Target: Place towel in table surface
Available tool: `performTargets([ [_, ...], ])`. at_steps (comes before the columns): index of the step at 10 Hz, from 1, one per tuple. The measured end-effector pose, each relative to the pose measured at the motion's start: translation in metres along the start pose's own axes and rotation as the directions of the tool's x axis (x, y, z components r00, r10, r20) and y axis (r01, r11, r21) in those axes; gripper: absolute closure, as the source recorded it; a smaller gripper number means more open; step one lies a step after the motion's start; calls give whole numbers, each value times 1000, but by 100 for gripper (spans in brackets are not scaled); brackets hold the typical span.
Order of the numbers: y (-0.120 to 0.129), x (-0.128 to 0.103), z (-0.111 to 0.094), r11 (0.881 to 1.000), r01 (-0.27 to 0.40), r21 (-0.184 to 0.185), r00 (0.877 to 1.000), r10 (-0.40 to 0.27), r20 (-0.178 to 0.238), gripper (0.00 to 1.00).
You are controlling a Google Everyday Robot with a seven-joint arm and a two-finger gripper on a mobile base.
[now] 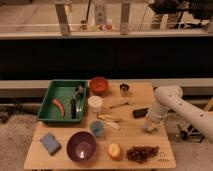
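Tan table surface (132, 135) before a dark wall and railing. A pale blue cup stands near its middle, just nearer than a white cup (95, 103). Right of it, apart, the gripper (149, 126) points down at the wood (spread). Green tray (50, 96) far left.

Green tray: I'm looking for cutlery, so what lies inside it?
Inside the green tray lie a reddish curved item and dark utensils, whose overlapping parts hide each other. The gripper hangs low over the table surface near its right-hand edge.
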Motion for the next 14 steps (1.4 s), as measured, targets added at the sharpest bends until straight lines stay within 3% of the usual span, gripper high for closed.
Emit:
performTargets([
  [1,0,0,1,1000,-2,-2,1000,2,3,20],
  [5,4,2,-9,1000,-13,15,1000,12,21,20],
  [9,15,8,-51,996,-43,80,999,41,27,20],
  [11,19,12,-56,993,-63,102,998,60,28,20],
  [14,18,10,-56,993,-61,102,998,58,29,20],
])
